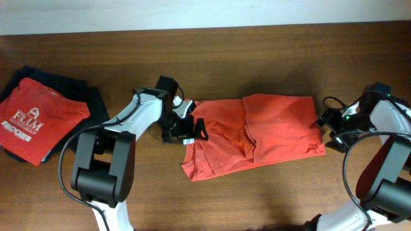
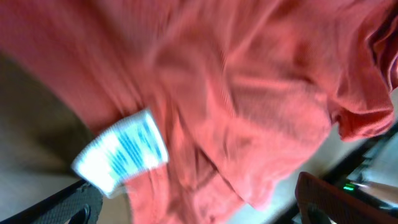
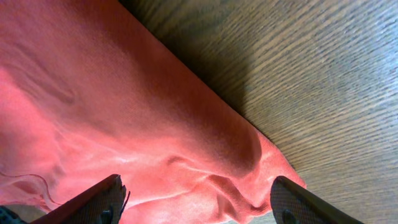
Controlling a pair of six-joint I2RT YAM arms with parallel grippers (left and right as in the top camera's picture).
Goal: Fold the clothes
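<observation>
Wooden desk (image 1: 257, 58) carries the orange-red T-shirt (image 1: 270, 131), partly folded at centre-right of the overhead frame. Left claw (image 1: 185, 127) and right claw (image 1: 326, 122) stand spread wide at its opposite ends, gripping nothing. The cloth looks light, limp and wrinkle-prone. Best pinched at the edges, near the white label (image 2: 121, 152) and the right-hand hem.

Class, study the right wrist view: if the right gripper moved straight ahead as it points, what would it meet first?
Probably the orange-red T-shirt, just ahead of the right gripper; depth is unclear.
</observation>
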